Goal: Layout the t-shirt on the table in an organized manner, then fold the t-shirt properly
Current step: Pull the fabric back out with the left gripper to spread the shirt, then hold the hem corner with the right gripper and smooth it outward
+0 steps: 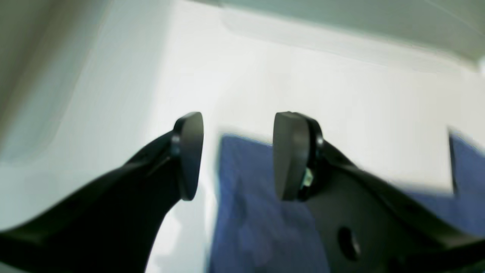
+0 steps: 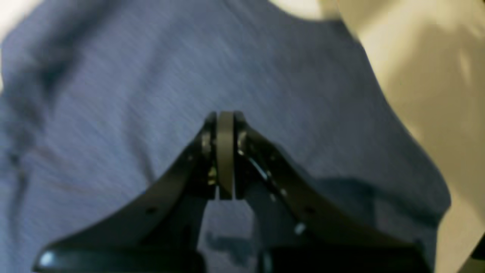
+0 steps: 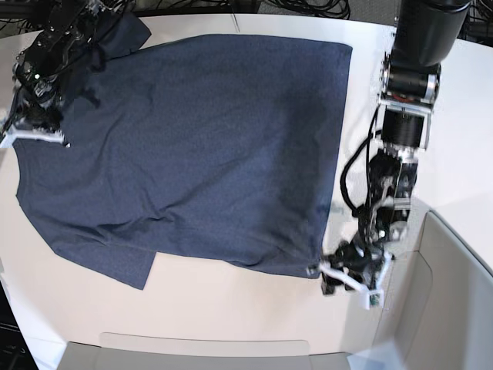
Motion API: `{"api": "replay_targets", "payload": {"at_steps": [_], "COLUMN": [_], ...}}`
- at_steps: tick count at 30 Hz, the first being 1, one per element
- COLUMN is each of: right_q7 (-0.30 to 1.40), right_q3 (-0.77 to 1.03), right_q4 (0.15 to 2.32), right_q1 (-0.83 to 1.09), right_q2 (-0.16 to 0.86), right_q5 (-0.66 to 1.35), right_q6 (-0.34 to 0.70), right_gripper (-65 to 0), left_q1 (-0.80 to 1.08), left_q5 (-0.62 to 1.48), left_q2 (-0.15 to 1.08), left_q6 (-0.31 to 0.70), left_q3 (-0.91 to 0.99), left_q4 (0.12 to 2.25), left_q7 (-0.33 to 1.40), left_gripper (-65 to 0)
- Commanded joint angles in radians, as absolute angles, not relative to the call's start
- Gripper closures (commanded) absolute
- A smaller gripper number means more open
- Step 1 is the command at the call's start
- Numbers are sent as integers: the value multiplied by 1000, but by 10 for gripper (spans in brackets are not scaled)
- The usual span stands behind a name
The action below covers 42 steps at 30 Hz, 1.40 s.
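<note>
Base view: dark navy-grey cotton t-shirt [image 3: 192, 146] spread flat on off-white table [image 3: 231, 308]; left gripper [image 1: 238, 155] jaws part open, empty, at hem corner; right gripper [image 2: 225, 155] closed, empty, above cloth.

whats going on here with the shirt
A two-armed robot is laying a dark t-shirt flat on the table. The left hand is open, just off the shirt's hem corner, holding nothing. The right hand is shut up by the shoulder. No fold has been made yet.
</note>
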<state>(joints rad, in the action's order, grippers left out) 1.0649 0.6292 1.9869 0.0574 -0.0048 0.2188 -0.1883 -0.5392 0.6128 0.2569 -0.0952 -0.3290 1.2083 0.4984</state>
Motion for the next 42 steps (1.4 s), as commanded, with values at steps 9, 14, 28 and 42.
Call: {"api": "replay_targets", "payload": {"at_steps": [9,14,28,42], "right_q7": [1043,897,591,351], "right_q3": [576,437,88,97], "right_q4": [1702,1314,519,389], "right_q1": [-346,-631,-886,-839], "right_q2": [18,64,113,131], "right_q5": [220,220,211,71], "right_q6": [-183,-183,-188,-189], "right_gripper": [0,0,0,-57], "left_q1": [-325,-223,-48,31], "left_q5": [613,613,613,615], "left_q2": [364,417,487,487], "left_q6": [-91,-90,-90,-90], "left_q3": [-323,-323,-278,-216], "left_q4": [1461,1550,1639,1639], "left_q7": [486,486,486,486], "left_gripper": [-209,-18,-8,-8]}}
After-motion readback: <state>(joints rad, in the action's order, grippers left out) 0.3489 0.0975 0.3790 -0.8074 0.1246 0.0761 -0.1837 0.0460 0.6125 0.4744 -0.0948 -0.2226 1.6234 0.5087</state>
